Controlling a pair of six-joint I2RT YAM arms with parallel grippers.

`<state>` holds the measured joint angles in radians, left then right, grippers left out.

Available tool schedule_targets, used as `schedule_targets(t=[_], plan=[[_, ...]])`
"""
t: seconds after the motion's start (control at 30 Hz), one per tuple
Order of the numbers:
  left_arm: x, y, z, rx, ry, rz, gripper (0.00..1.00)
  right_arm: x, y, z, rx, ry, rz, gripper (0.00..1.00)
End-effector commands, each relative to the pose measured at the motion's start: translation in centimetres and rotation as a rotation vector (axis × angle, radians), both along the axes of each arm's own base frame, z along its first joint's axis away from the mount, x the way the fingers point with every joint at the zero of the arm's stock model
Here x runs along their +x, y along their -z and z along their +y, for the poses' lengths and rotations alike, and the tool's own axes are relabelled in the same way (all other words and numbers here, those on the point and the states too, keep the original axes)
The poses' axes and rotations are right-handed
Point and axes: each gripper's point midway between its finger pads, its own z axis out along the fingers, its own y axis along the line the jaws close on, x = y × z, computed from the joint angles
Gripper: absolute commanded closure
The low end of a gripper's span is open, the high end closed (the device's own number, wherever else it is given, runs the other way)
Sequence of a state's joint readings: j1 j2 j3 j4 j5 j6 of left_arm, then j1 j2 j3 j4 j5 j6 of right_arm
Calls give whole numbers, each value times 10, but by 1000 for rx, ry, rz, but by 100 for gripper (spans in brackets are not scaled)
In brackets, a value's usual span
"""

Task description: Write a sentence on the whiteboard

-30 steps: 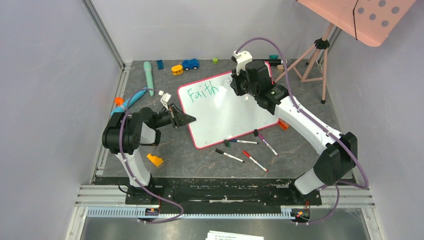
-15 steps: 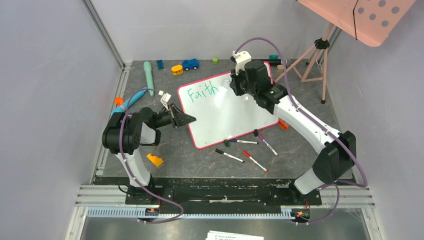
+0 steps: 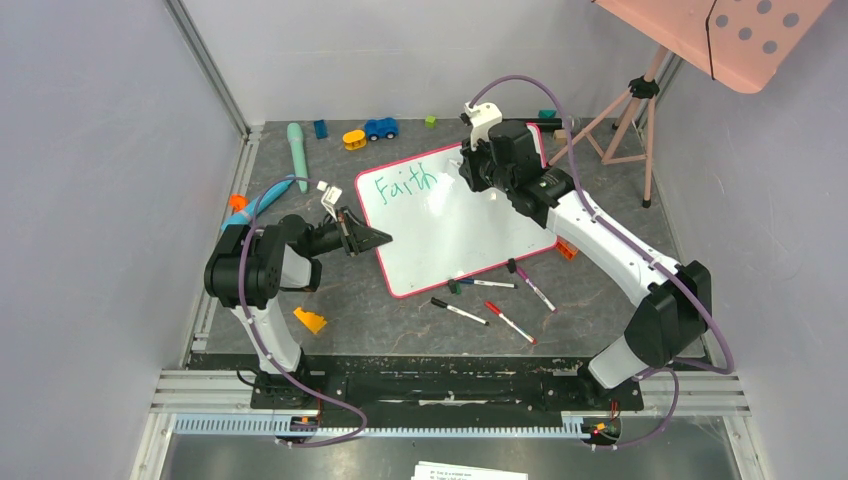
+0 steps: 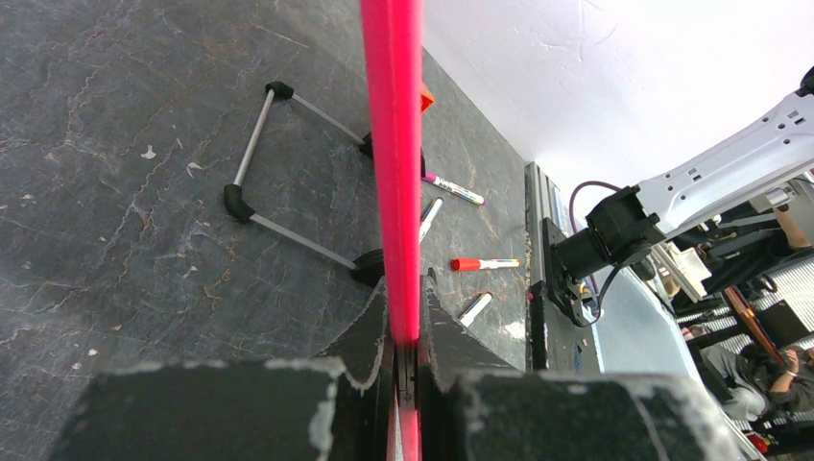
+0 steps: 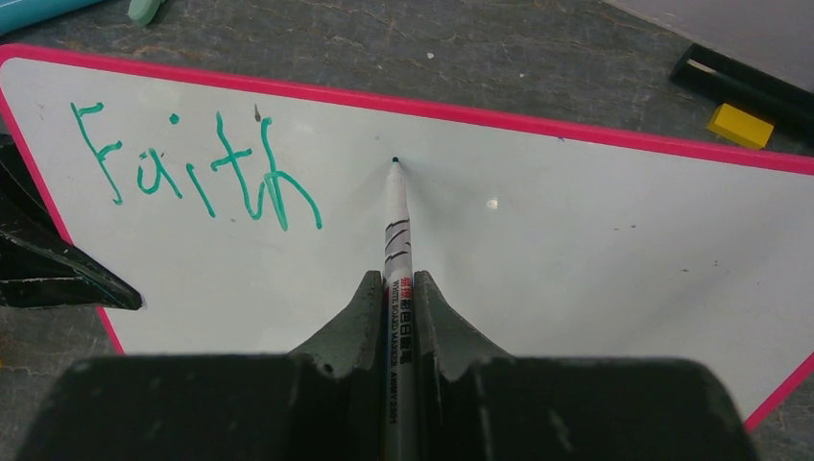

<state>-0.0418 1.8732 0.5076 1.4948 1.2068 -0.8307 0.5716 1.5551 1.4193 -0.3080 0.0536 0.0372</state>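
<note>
**Fig.** Over the last second almost nothing has altered. The sentence [image 5: 192,173] remains the single green word "Faith", so its next word is unbegun. Right hand [image 5: 395,280] clamped on a marker [image 5: 396,216], whose tip apparently touches the whiteboard [image 3: 455,235], which stands propped up on the table [image 3: 400,320]. The left wrist view shows the left hand [image 4: 404,305] pinching the rim [image 4: 392,144].

Left pincer [image 4: 406,322] clamps the whiteboard [image 4: 392,144] rim edge-on.
</note>
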Motion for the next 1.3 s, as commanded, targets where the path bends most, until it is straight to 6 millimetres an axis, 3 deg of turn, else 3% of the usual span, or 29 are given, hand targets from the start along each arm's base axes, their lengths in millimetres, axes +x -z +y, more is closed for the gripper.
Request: schedule_targets(t=[0.0, 0.37, 0.53, 0.8, 0.97, 1.27], plan=[[-15, 0, -6, 36, 98, -148, 98, 11, -17, -1, 26, 33, -38, 100], [-16, 0, -7, 36, 98, -149, 98, 10, -18, 8, 47, -2, -26, 100], [-16, 0, -7, 36, 98, -149, 98, 14, -15, -5, 24, 67, -23, 100], [-16, 1, -7, 36, 98, -148, 98, 8, -13, 4, 40, 7, -7, 100], [-16, 0, -7, 36, 100, -149, 98, 12, -10, -9, 18, 80, -5, 100], [-16, 0, -7, 36, 100, -148, 98, 6, -18, 2, 43, 7, -13, 100]])
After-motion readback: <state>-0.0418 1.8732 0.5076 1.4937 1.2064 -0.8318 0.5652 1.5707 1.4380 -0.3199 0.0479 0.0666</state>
